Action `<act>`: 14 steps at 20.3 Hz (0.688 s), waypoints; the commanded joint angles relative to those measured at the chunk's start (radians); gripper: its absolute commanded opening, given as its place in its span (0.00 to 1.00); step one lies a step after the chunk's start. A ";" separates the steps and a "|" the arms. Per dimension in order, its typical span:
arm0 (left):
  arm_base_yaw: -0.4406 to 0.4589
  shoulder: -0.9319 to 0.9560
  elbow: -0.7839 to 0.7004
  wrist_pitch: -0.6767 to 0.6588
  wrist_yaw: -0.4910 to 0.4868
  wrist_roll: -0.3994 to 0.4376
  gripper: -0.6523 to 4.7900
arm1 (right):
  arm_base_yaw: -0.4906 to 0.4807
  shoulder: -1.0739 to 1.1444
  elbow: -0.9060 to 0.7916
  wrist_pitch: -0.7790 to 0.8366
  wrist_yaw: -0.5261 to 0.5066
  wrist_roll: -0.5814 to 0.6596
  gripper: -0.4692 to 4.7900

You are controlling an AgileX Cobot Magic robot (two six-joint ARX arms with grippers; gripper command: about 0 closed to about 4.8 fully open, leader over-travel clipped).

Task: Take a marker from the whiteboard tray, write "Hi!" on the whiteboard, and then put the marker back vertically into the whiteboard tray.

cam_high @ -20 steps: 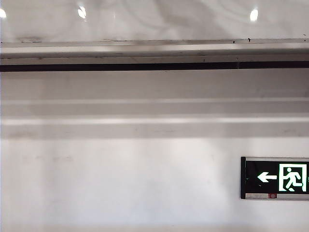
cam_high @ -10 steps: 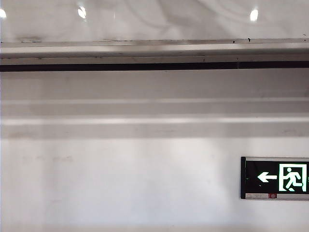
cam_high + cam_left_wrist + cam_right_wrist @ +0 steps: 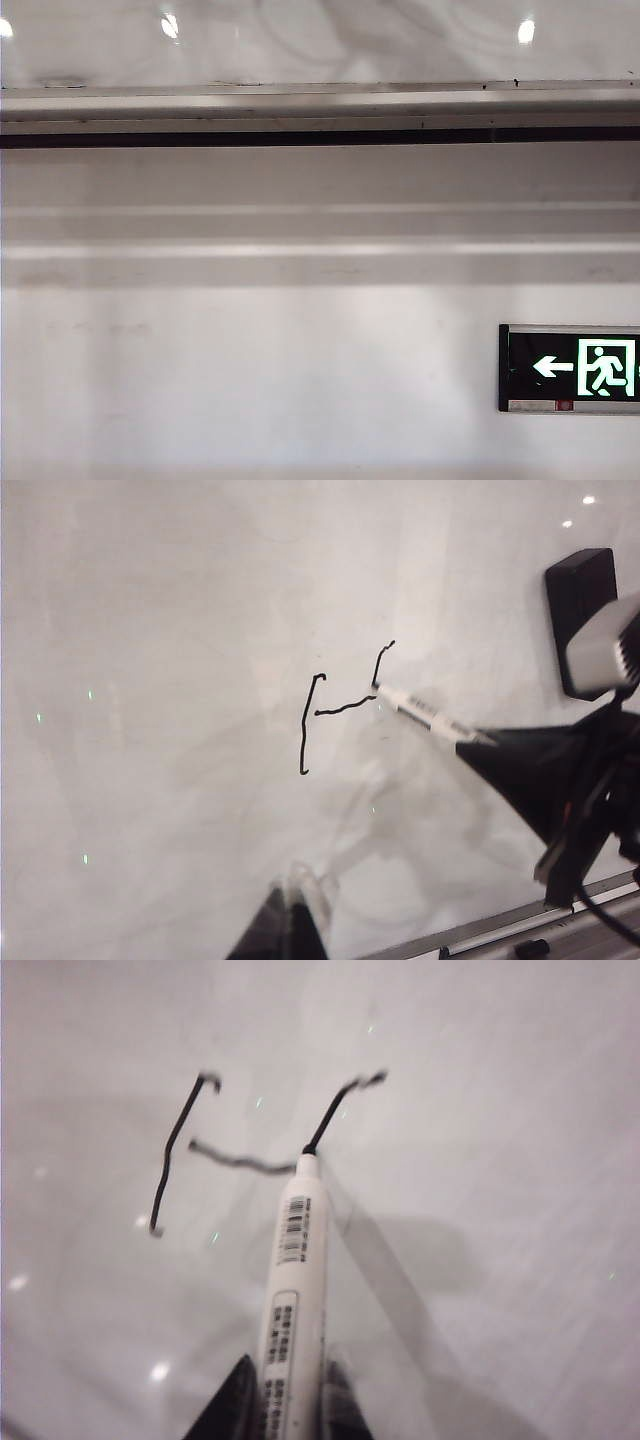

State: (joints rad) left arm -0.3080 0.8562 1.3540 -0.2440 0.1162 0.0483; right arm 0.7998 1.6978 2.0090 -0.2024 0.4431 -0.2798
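Gripping the white barcoded marker (image 3: 292, 1290), right claw (image 3: 285, 1400) inks the whiteboard (image 3: 150, 630), left claw (image 3: 290, 920) state unclear

Slim white-barrelled marker (image 3: 293, 1290), barcode labels along its barrel, uncapped, dark tip touching the glossy white whiteboard panel (image 3: 500, 1110). Right gripper (image 3: 285, 1405): 2 dark fingers (image 3: 232, 1405) clamped on the marker's lower barrel, 1 each side. Black ink strokes (image 3: 175, 1150) on whiteboard: 1 long stroke, 1 wavy crossbar, 1 short stroke ending at the tip.
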 commanded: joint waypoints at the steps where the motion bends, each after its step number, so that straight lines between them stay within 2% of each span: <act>1: 0.000 -0.002 0.004 0.013 0.004 -0.003 0.11 | 0.000 -0.001 0.003 -0.056 0.011 0.046 0.09; 6: 0.000 -0.002 0.004 0.013 0.004 -0.004 0.11 | 0.000 -0.001 0.003 -0.147 0.010 0.074 0.09; 14: 0.000 -0.006 0.004 0.010 0.004 -0.004 0.11 | 0.034 -0.086 0.004 -0.132 0.014 0.069 0.09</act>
State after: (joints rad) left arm -0.3077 0.8536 1.3540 -0.2455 0.1162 0.0483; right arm 0.8444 1.6020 2.0155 -0.3515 0.4503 -0.2104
